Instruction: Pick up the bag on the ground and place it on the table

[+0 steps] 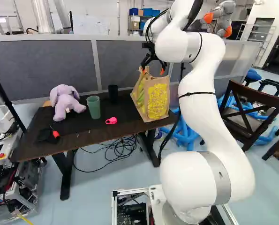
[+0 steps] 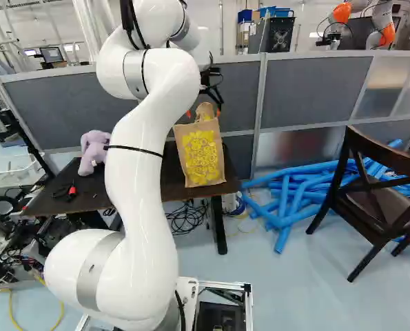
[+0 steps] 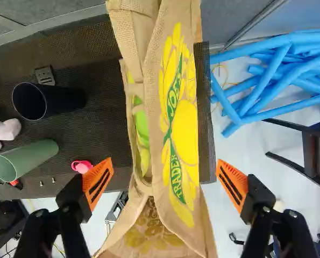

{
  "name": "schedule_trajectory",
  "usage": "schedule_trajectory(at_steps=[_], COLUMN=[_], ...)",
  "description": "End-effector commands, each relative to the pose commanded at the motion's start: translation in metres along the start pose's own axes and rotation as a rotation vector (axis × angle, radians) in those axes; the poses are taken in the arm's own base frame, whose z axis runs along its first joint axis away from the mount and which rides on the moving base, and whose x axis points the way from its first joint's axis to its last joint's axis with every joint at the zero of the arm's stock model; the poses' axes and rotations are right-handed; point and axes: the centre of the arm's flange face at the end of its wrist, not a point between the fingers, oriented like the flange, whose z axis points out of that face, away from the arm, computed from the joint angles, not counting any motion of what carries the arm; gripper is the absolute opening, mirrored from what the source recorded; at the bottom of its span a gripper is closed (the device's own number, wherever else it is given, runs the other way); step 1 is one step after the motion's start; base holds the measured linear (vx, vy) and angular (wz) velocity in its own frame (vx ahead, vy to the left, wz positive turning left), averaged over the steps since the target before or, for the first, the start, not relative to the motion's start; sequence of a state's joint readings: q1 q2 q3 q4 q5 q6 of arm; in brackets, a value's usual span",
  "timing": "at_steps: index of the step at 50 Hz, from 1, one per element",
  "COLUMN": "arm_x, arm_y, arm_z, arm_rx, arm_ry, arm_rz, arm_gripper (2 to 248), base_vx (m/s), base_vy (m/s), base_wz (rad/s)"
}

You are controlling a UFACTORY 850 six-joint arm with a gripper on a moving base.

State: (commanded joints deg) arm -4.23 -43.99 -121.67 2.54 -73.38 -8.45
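Observation:
In the left base view my gripper (image 1: 153,71) stands just over the top of the brown bag (image 1: 157,100) with yellow print. This bag is upright at the right end of the dark table (image 1: 33,143). The wrist view shows the gripper (image 3: 164,174) wide open, its orange pads apart on either side of the bag (image 3: 158,115), touching neither side as far as I can see. The handles rise near the fingers in the base views; whether they touch is unclear.
On the table are a purple plush toy (image 1: 65,102), a green cup (image 1: 94,108), a black cup (image 1: 113,93) and a pink item (image 1: 111,120). Blue tubes (image 2: 294,200) and a wooden chair (image 2: 370,196) are to the right. Grey partitions (image 2: 315,89) stand behind; another robot (image 2: 384,21) is beyond.

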Motion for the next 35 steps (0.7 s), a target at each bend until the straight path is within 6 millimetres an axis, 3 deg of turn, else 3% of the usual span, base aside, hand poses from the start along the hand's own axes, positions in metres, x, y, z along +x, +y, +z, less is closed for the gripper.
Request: schedule_trajectory(at_steps=[35], arm_x=[-0.020], arm_y=[-0.006], arm_z=[-0.056], arm_rx=[0.008], arm_ry=[-0.046], arm_rz=[-0.005], arm_gripper=[247], base_vx=[0.000], base_vy=[0.000], base_wz=[0.000])
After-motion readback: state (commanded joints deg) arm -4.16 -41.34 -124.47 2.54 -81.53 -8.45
